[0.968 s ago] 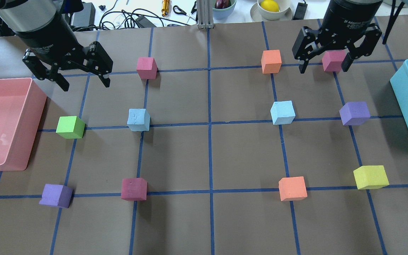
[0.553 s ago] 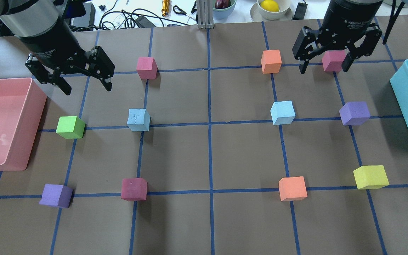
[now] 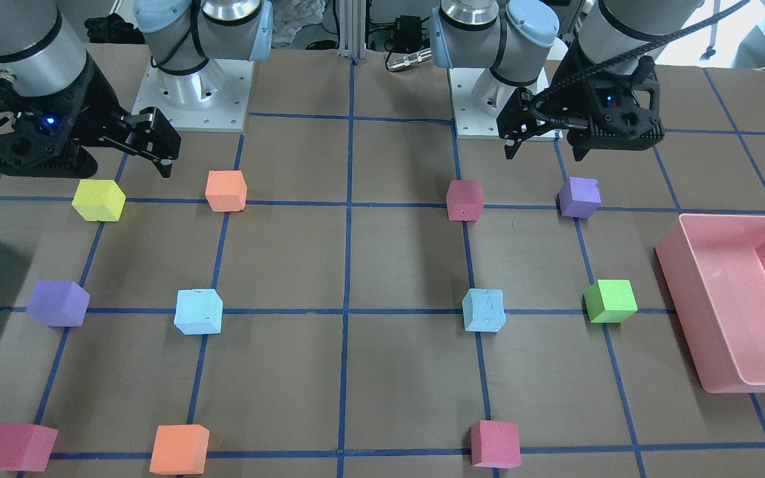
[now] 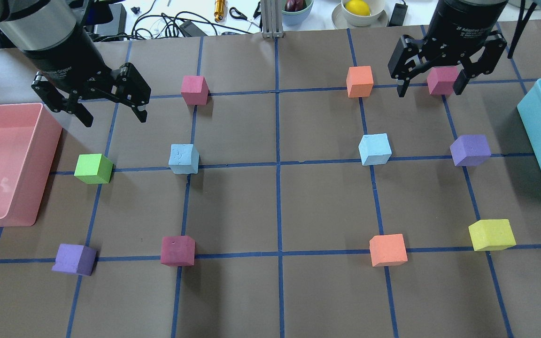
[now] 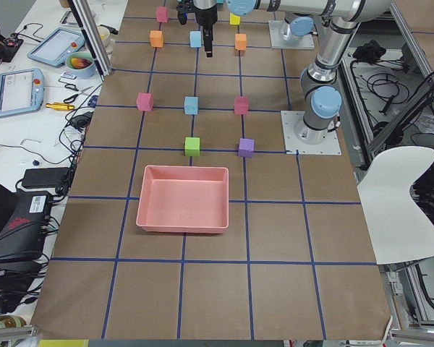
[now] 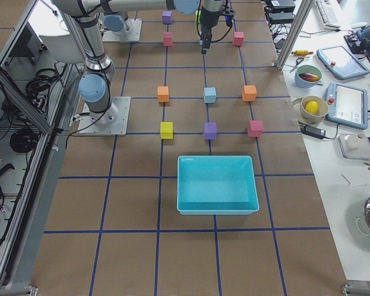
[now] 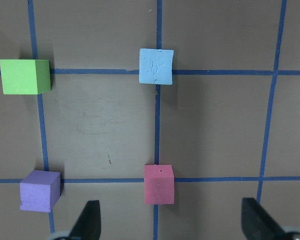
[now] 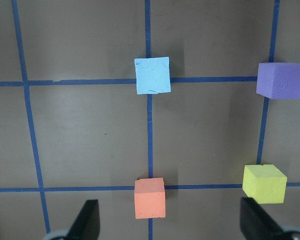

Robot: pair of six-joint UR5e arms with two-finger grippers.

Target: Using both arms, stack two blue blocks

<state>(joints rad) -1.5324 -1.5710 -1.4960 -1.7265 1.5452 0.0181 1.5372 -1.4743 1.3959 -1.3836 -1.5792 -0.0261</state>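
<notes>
Two pale blue blocks sit apart on the brown table: one left of centre (image 4: 183, 158) and one right of centre (image 4: 374, 149). My left gripper (image 4: 114, 119) hangs open and empty above the table, in front of the left blue block (image 7: 156, 66). My right gripper (image 4: 428, 92) hangs open and empty at the front right, above the table, in front of the right blue block (image 8: 152, 75). Both blocks also show in the front view, left-arm side (image 3: 484, 310) and right-arm side (image 3: 198, 311).
A pink bin (image 4: 40, 141) stands at the left edge and a turquoise bin (image 4: 533, 122) at the right edge. Coloured cubes sit on the grid crossings: green (image 4: 93, 168), pink (image 4: 194, 89), orange (image 4: 359, 80), purple (image 4: 470, 150), yellow (image 4: 491, 234), maroon (image 4: 177, 250).
My left gripper has shifted slightly down and right in the overhead view, still open. My right gripper and all the blocks have stayed put.
</notes>
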